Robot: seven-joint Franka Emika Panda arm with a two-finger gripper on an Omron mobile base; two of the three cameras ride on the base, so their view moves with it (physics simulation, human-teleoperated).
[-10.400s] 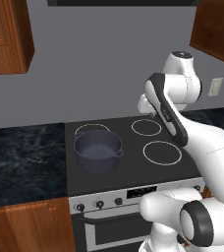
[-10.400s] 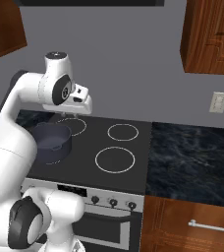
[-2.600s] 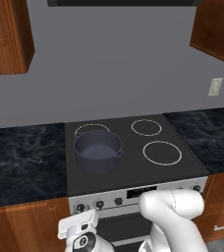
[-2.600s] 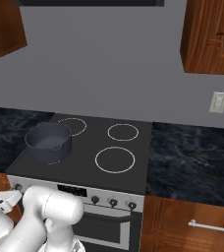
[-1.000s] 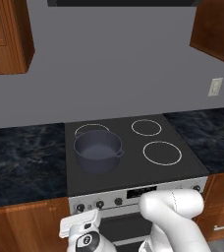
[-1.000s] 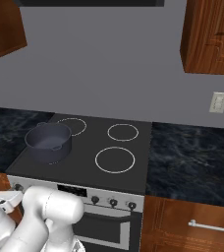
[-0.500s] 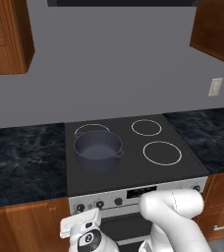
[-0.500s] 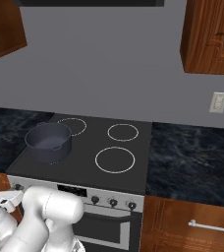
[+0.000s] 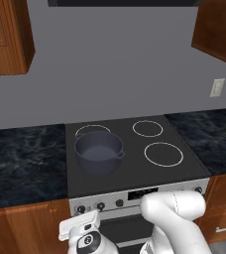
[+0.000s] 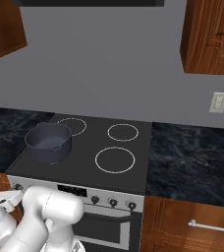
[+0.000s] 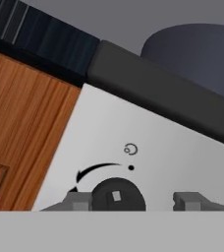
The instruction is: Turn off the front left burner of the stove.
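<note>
A wide stove (image 9: 135,171) with a flat black glass top and a silver front panel stands between 2 dark marbled stretches of surface (image 9: 23,163), wooden cabinets (image 10: 210,34) hanging above at 10 and 2 o'clock. In the left base view, 4 thin white rings mark the glass, and a dark grey pot (image 9: 98,151) with 2 small handles sits on the front left ring, at 9 o'clock from the bare front right ring (image 9: 163,154). Along the silver panel runs a row of small dark knobs on either side of a dark display (image 9: 142,194). The white arm (image 9: 177,218) bends low in front of the oven door, its hand reaching toward the panel's left end. In the hand view, the gripper (image 11: 133,201) is drawn close to the panel, its 2 fingertips (image 11: 78,201) standing on either side of a round dark knob (image 11: 118,194) at 6 o'clock; the jaws are partly parted, and whether they press on the knob cannot be told. A black arc-shaped arrow (image 11: 97,170) curves above the knob, with a small ring symbol (image 11: 130,149) at its 1 o'clock. A wooden cabinet front (image 11: 20,133) lies at 9 o'clock of the panel.
</note>
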